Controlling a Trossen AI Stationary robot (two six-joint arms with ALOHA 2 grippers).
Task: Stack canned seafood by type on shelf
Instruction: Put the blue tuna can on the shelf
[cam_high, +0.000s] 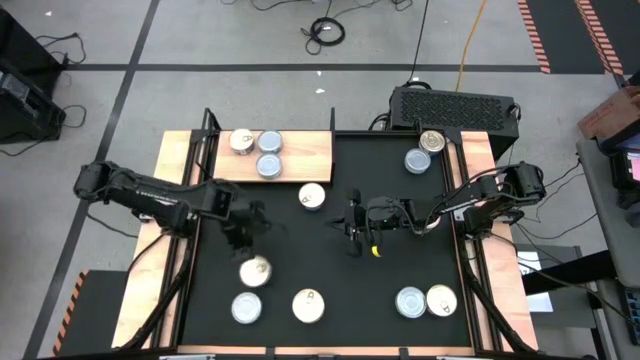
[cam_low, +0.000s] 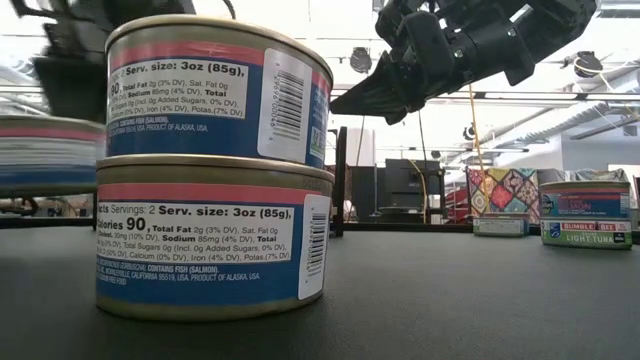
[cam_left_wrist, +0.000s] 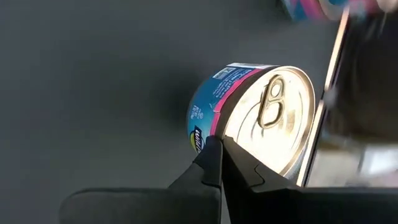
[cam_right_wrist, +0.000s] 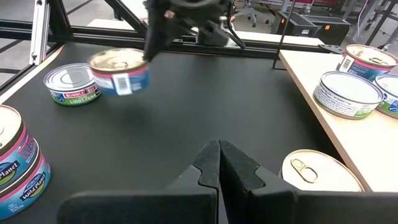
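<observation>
my left hand (cam_high: 243, 228) hangs over the black mat (cam_high: 330, 270) on the table, its fingers closed on a gold-topped can (cam_left_wrist: 264, 118) with a blue and pink label and a pull tab. my right hand (cam_high: 356, 222) waits over the middle of the mat, fingers pressed together. the shelf (cam_high: 300, 155), a light wood board along the mat's far left edge, carries three cans (cam_high: 258, 150) at its left end, and one cream-topped can (cam_high: 312, 196) sits on the mat just beside its near edge. two cans (cam_high: 424, 150) lie at the far right, two (cam_high: 425, 301) at the near right, and three more (cam_high: 270, 295) at the near left.
</observation>
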